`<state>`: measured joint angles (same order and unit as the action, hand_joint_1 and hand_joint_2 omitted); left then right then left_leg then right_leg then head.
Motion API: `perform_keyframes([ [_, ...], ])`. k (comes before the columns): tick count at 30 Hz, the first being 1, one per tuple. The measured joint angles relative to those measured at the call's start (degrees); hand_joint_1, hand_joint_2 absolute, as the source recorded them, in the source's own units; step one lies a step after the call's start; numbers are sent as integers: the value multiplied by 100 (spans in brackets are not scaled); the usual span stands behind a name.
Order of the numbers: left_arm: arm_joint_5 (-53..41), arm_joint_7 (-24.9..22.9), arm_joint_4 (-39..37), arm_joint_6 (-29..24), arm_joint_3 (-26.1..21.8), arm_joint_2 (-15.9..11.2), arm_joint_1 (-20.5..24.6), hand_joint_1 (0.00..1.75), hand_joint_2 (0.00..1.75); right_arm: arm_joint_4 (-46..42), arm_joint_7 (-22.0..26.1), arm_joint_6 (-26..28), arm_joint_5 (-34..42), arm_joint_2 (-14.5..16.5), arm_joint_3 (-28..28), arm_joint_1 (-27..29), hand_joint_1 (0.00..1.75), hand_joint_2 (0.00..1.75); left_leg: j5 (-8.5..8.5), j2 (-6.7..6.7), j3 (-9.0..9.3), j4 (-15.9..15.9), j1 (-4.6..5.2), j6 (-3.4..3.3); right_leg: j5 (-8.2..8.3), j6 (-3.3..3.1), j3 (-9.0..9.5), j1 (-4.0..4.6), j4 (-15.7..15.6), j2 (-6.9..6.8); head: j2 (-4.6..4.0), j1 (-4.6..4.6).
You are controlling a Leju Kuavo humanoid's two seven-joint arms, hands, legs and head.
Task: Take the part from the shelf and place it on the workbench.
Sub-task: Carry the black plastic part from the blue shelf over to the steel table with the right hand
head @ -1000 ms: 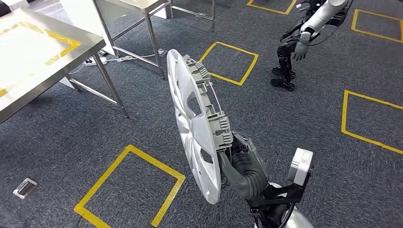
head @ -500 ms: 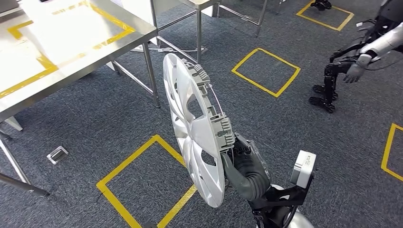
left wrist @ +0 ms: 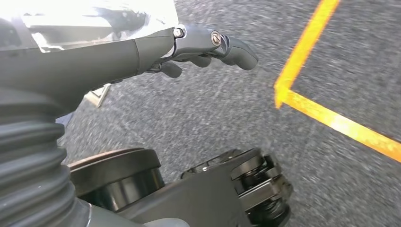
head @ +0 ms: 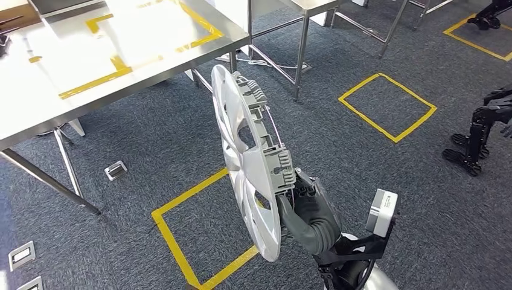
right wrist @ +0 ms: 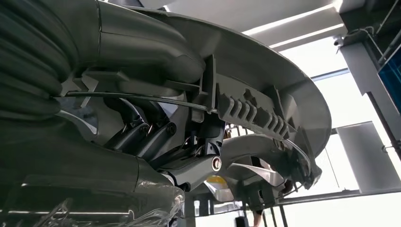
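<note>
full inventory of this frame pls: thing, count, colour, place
hubcap: 1, silver, held upright on edge at centre, over the carpet
steel tables: 2, silver; one upper left with yellow tape marks, one behind it at top centre
tape squares: 3, yellow, on the grey carpet; one below the hubcap, two upper right
floor boxes: 3, metal, set in the carpet at left
other robots: 2, black legs, right edge
right hand: 1, dark grey, fingers gripping the hubcap rim
left hand: 1, dark grey, holding nothing, above the carpet
</note>
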<state>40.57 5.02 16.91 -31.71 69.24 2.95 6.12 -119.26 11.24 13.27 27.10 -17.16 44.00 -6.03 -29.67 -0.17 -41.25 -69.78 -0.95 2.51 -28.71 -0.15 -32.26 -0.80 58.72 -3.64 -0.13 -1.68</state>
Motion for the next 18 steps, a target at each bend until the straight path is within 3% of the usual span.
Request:
perform_keyframes([
  [1, 4, -1, 0, 0, 0, -1, 3, 0, 175, 0, -1, -3, 0, 2, 4, -3, 175, 175, 144, 120, 200, 370, 5, 7, -22, 27, 20, -2, 3, -64, 0, 3],
  [3, 6, 1, 1, 0, 0, 2, 20, 0, 175, 0, -2, -10, 0, 6, 13, -18, 175, 175, 282, 314, 465, 894, 45, -53, -67, 92, 50, 21, 23, -177, 0, 10],
  [4, 7, 3, 1, -1, 0, 3, 23, 0, 175, 0, -2, -15, 1, 7, 17, -26, 175, 175, 258, 349, 489, 960, 72, -98, -80, 123, 62, 33, 24, -227, 0, 10],
  [6, 11, 7, 1, -3, 0, -1, 11, 0, 175, 1, -4, -24, 2, 7, 22, -41, 175, 175, 260, 238, 483, 975, 86, -196, -107, 187, 96, 31, 8, -324, 0, 3],
  [7, 14, 10, 1, -7, 0, -3, 3, 0, 175, 2, -7, -28, 4, 7, 24, -51, 175, 175, 263, 177, 488, 984, 80, -231, -149, 217, 104, 18, 31, -284, 0, -3],
  [9, 17, 15, 1, -19, 0, -3, 11, 0, 175, 5, -11, -30, 9, 7, 25, -68, 175, 175, 272, 66, 508, 1004, 56, -299, -371, 246, -30, -7, 363, -14, 0, -26],
  [10, 17, 18, 1, -25, 0, -1, 20, 0, 175, 9, -13, -31, 12, 7, 25, -73, 175, 175, 269, 8, 509, 1004, 57, -320, -535, 242, -199, -12, 710, 160, 0, -44],
  [12, 19, 19, 1, -31, 0, 1, 31, 0, 175, 21, -14, -31, 13, 5, 26, -71, 175, 175, 263, -130, 514, 1002, 77, -348, -775, 224, -605, -7, 1442, 314, 0, -67],
  [13, 20, 19, 0, -32, 0, 1, 29, 0, 175, 29, -14, -31, 13, 5, 27, -71, 175, 175, 261, -208, 519, 1000, 89, -353, -759, 210, -728, -3, 1611, 334, 0, -72],
  [14, 21, 19, 0, -32, 0, 1, 26, 0, 175, 36, -15, -31, 13, 5, 27, -71, 175, 175, 258, -289, 527, 996, 98, -356, -630, 190, -752, 3, 1565, 346, 0, -72],
  [16, 22, 19, 1, -33, 0, 3, 27, 0, 175, 43, -17, -31, 13, 5, 28, -73, 175, 175, 251, -456, 538, 983, 96, -353, -173, 132, -547, 17, 940, 500, 0, -72],
  [18, 22, 19, 2, -33, -1, 10, 36, 0, 175, 44, -18, -33, 19, 4, 30, -71, 175, 175, 251, -594, 508, 956, 81, -320, 104, 92, -325, 15, 313, 820, 0, -67],
])
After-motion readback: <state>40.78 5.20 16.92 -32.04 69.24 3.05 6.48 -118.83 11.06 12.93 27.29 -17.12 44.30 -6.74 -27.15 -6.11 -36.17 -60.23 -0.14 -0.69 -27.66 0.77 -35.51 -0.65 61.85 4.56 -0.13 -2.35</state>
